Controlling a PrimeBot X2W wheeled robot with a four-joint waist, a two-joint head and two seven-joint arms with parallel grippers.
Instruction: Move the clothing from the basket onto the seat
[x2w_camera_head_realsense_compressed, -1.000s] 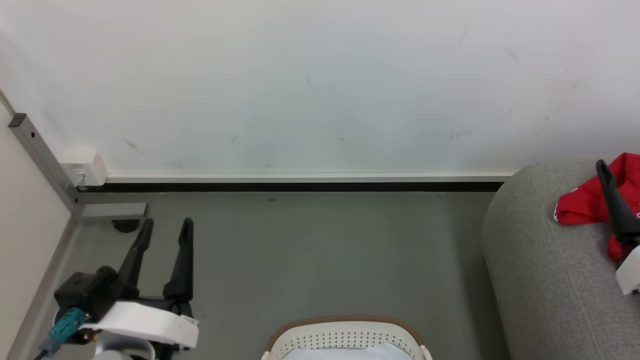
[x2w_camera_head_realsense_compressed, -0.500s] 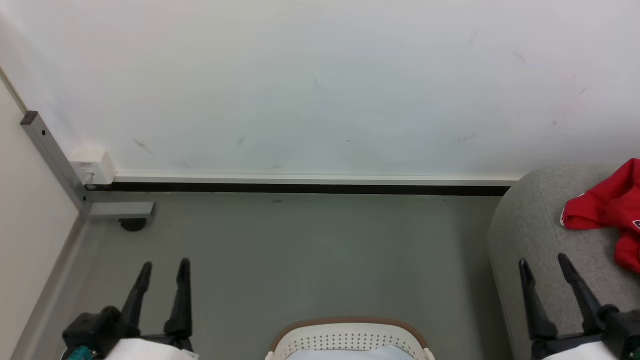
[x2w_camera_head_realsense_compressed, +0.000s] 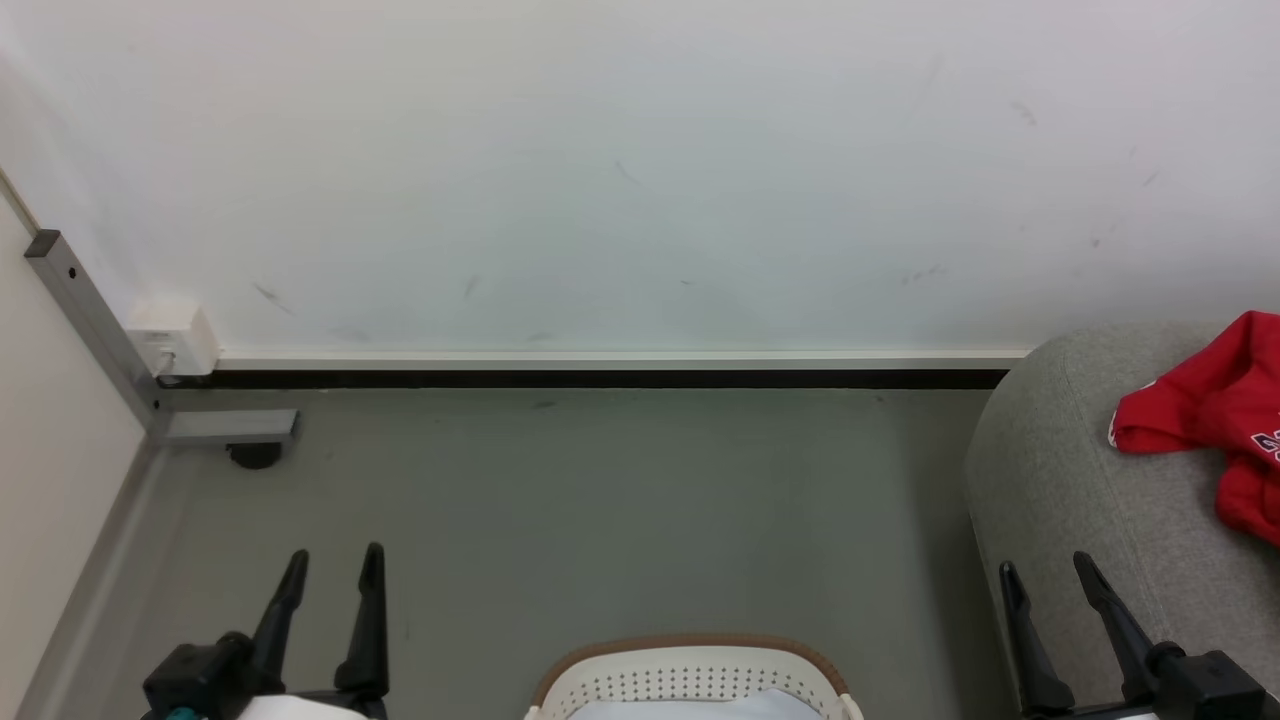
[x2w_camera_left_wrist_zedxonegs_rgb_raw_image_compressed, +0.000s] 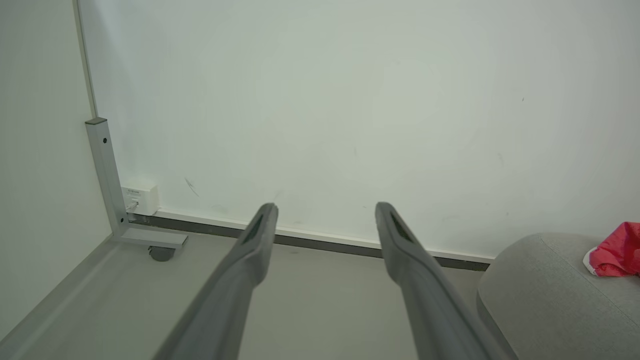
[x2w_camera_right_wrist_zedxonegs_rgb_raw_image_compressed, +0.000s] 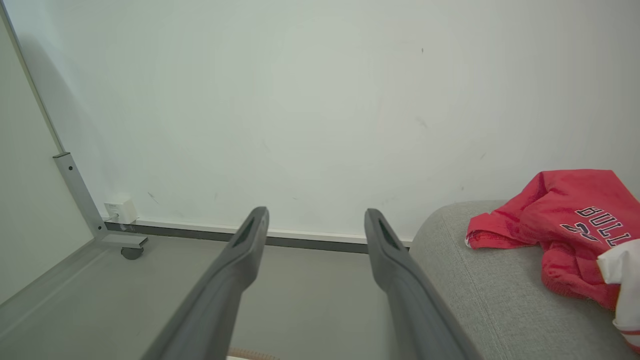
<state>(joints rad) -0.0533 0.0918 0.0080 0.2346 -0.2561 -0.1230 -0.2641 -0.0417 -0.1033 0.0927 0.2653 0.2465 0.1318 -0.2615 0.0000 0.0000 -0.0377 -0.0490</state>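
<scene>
Left gripper left of basket and right gripper right of it, both spread wide, empty; red clothing on seat, right of basket.

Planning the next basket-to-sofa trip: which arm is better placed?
Probably the right. Left fingers and right fingers are open, similarly far from the basket, but the right ones sit beside the sofa where the red clothes lie.
</scene>
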